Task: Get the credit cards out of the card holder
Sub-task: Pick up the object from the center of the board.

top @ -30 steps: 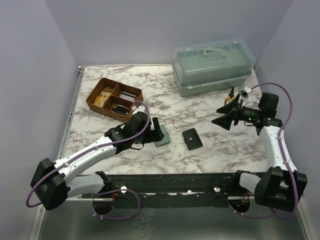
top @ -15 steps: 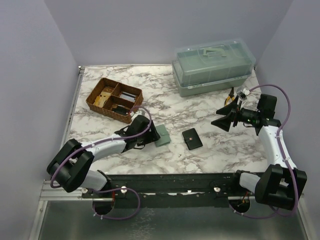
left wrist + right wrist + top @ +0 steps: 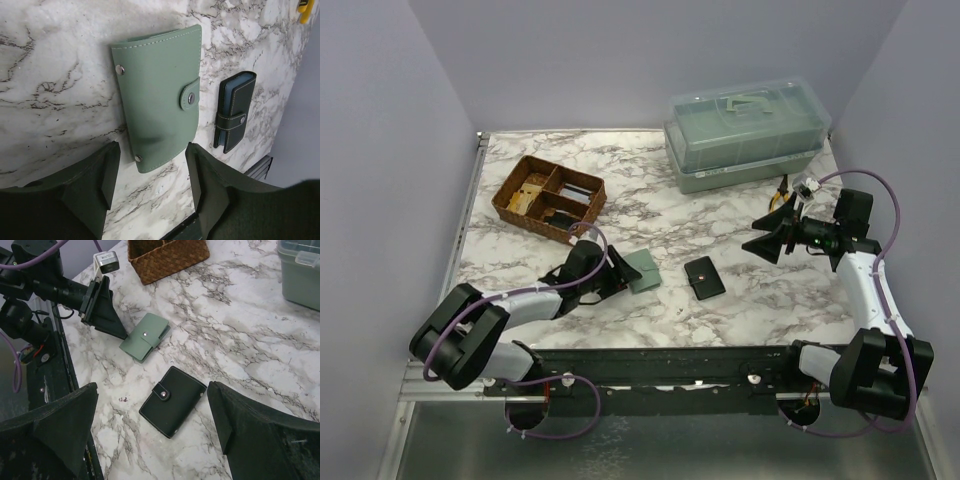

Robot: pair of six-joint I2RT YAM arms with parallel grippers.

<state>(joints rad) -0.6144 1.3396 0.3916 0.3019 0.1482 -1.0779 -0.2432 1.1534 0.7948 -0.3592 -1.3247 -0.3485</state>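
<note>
From above, shows the card holder point(image 3: 643, 270) lying flat on the marble desk point(image 3: 720, 215), a little left of centre and closer to the near edge than the far one. Places the left gripper point(image 3: 623, 270) low at the holder's left end, arm stretched along the near edge. Shows a black wallet point(image 3: 704, 277) just right of the holder, apart from it. Has a wicker basket point(image 3: 506, 206) toward the far left corner and a clear plastic box point(image 3: 745, 135) at the far right corner. Finds the right gripper point(image 3: 772, 236) raised near the right edge, well apart from both wallets.

From the left wrist, shows the holder closed, snap tab point(image 3: 189, 96) fastened across its long edge. Has the jaws spread about as wide as the holder, its nearest end lying between the fingertips point(image 3: 107, 165), with a narrow gap on the left side and nothing gripped. Catches the black wallet beyond, also snapped shut.

From the right wrist, looks down on both wallets from high over the desk. Shows the jaws spread very wide, holding nothing. Also takes in the left gripper's fingers pointing at the green holder, tips just beside it.
</note>
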